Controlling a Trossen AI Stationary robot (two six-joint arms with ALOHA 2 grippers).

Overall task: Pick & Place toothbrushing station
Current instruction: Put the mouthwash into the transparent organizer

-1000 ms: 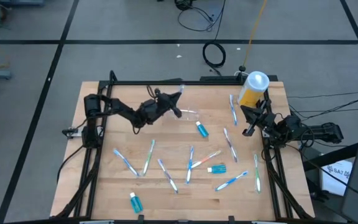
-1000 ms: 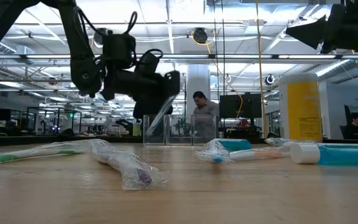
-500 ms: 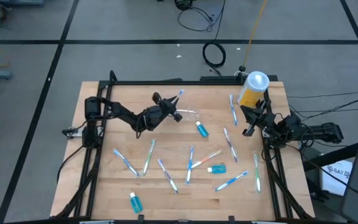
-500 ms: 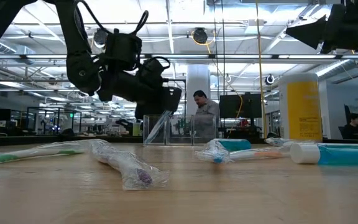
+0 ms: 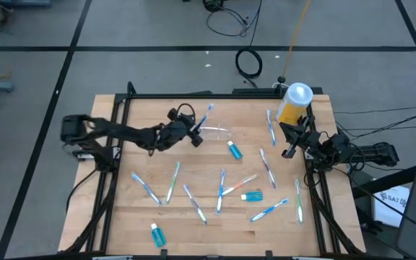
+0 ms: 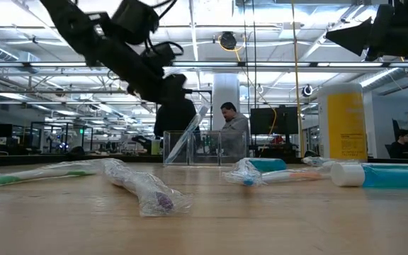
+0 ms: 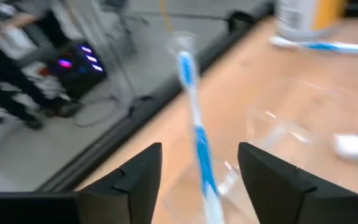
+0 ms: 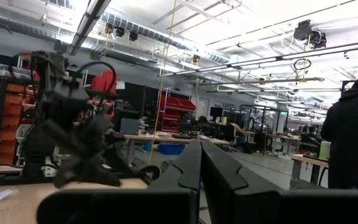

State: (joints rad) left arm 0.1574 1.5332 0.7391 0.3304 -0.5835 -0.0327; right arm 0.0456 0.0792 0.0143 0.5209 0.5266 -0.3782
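A clear plastic cup (image 5: 219, 133) (image 6: 205, 147) stands upright on the far middle of the table. One blue and white toothbrush (image 5: 206, 117) (image 7: 194, 127) has its lower end in the cup and leans on the rim, head up. My left gripper (image 5: 194, 136) (image 7: 199, 186) is open just left of the cup, its fingers apart on either side of the toothbrush without touching it. My right gripper (image 5: 288, 152) (image 8: 201, 163) is shut and holds nothing at the table's right edge.
Several wrapped toothbrushes (image 5: 221, 190) lie scattered over the near half and right side of the table. Teal mouthwash bottles lie at the middle (image 5: 235, 150), the near right (image 5: 252, 196) and the near edge (image 5: 157, 234). A yellow bottle (image 5: 293, 103) stands at the far right corner.
My left gripper has opened and let go of the toothbrush, which now leans in the cup on its own. The gripper has drawn back a little toward the table's left edge.
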